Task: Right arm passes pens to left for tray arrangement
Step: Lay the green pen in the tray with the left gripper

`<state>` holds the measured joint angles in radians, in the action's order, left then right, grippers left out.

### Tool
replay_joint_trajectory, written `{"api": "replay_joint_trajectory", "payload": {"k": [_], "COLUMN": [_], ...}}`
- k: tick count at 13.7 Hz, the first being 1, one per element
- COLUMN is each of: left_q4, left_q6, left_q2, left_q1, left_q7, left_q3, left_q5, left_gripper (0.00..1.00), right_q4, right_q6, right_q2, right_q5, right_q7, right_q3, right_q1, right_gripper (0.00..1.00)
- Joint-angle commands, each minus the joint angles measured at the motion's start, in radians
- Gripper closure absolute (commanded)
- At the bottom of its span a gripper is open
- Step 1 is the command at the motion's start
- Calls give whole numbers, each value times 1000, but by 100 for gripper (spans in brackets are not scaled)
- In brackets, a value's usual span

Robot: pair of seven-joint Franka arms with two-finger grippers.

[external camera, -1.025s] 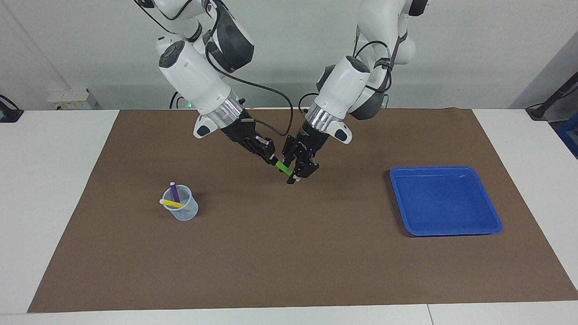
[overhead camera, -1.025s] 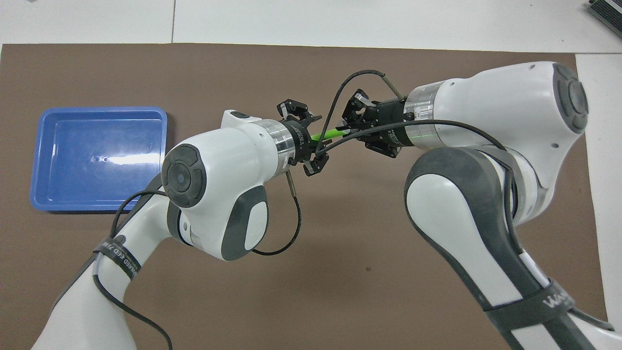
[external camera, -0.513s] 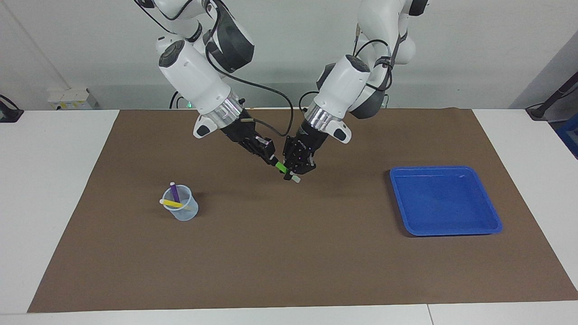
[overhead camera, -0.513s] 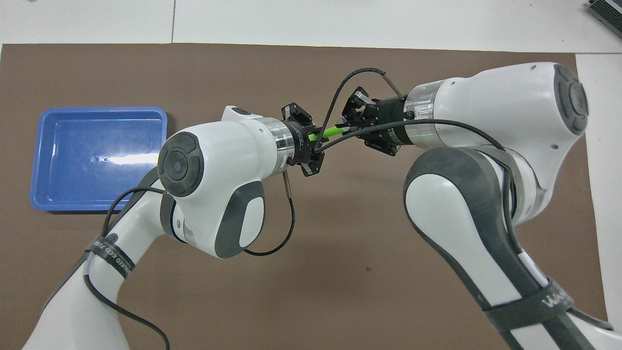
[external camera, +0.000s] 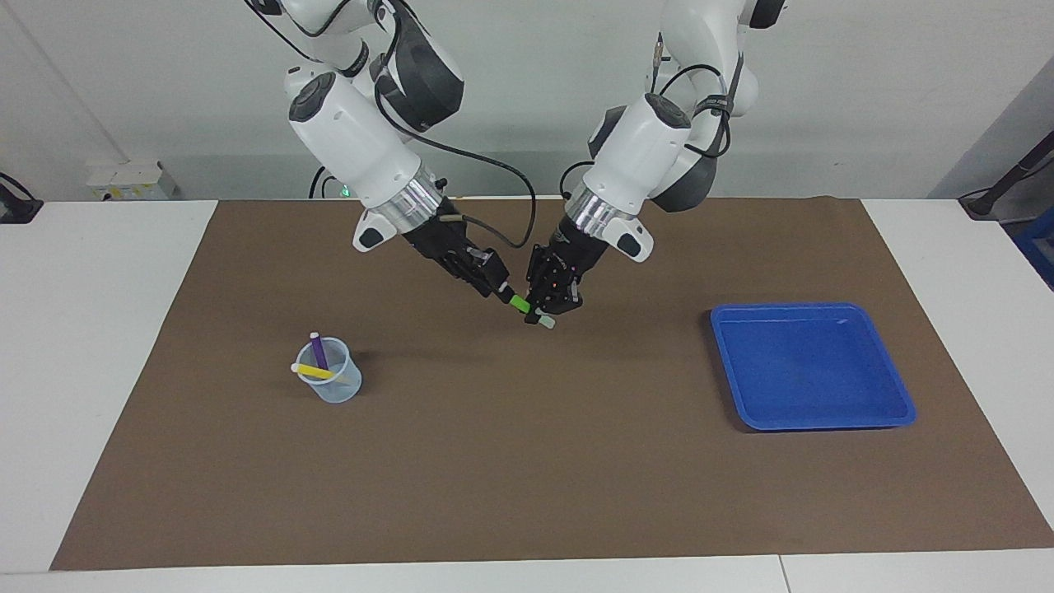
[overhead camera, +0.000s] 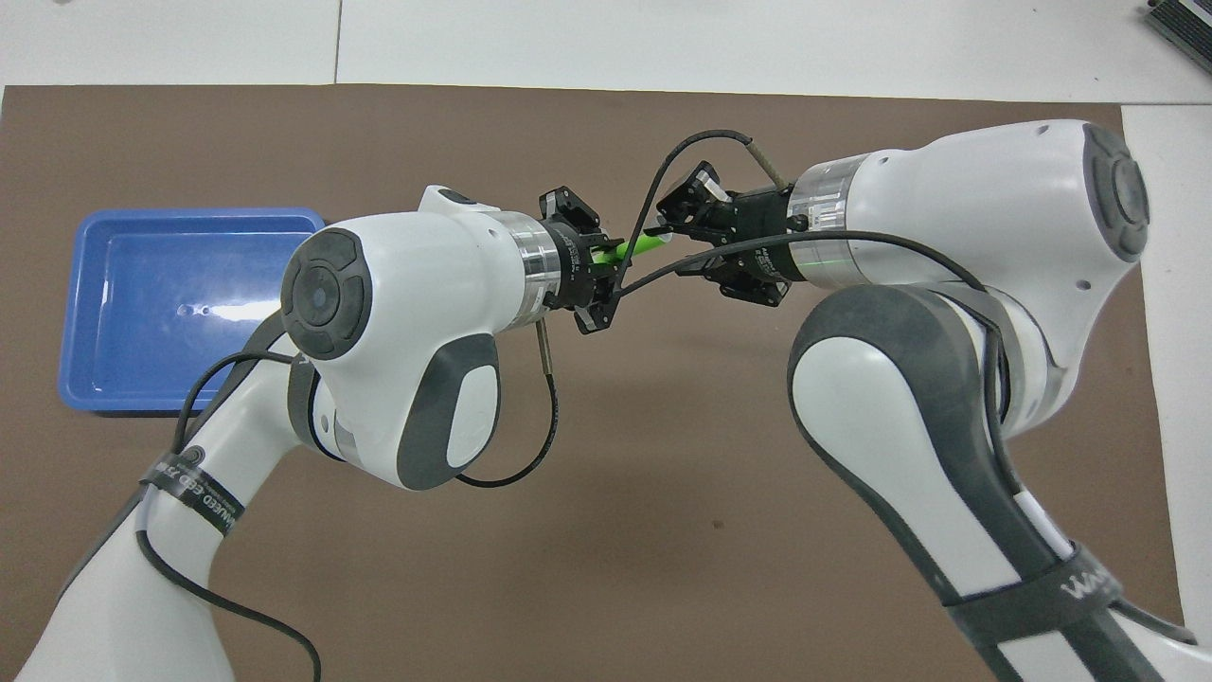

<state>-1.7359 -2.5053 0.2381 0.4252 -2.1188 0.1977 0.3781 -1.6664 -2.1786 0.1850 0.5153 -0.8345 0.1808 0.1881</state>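
The green pen [external camera: 520, 304] is being held in the air over the middle of the brown mat [external camera: 527, 461], between the two pincers. The left pincer [external camera: 547, 310] is being kept closed on the pen near its pale cap, which is sticking out below the fingertips. The right pincer [external camera: 497, 289] is seen at the pen's other end; its fingers are parted and are letting go of the pen. In the overhead view the green pen [overhead camera: 640, 245] is seen as a short bright strip between the left pincer [overhead camera: 606, 263] and the right pincer [overhead camera: 670, 225], with the right arm's black cable [overhead camera: 663, 180] looping over it.

The purple pen [external camera: 318, 349] and the yellow pen [external camera: 314, 371] are being kept in the translucent cup [external camera: 335, 382], which is standing on the mat toward the right arm's end of the table [external camera: 90, 346]. The purple pen is leaning nearly upright; the yellow pen is lying across the cup's rim.

The blue tray [external camera: 902, 409] is lying on the mat toward the left arm's end, well apart from both pincers. In the overhead view the blue tray [overhead camera: 90, 313] is being partly covered by the left arm's wrist housing.
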Motion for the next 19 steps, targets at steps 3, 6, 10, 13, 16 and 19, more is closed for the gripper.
{"api": "replay_joint_trajectory", "payload": {"k": [3,6,10,13,16,19], "left_q4": [9,7,4,-17,-54,-60], "left_q6": [39,72,195,261,290,356], "left_q2": [-8,-10,-25,-46,-66,-75], "left_q1": [-12,-40,-97,-111,-114,-173], "left_q7": [116,178,455,690,859,1038], "left_q3": [3,2,-3,-6,-24,-24], "left_q5": [-10,-11,-11,-13,-31,-79], "left_gripper": [100,100,100,100,100,100], "right_q4": [5,-6,-85,-151,-255,-305], "right_q6": [146,215,226,214,111,53], "right_q2": [-25,-35,-67,-68,-90,-88], "right_q5": [-122,-249,-365,-444,-503,-532], "right_q7": [235,469,835,991,1034,1035], "right_q3": [-3,-3,-3,-3,-3,-3], "right_q1": [-93,-166,-266,-309,-325,-326], "right_gripper": [0,0,0,0,9,20]}}
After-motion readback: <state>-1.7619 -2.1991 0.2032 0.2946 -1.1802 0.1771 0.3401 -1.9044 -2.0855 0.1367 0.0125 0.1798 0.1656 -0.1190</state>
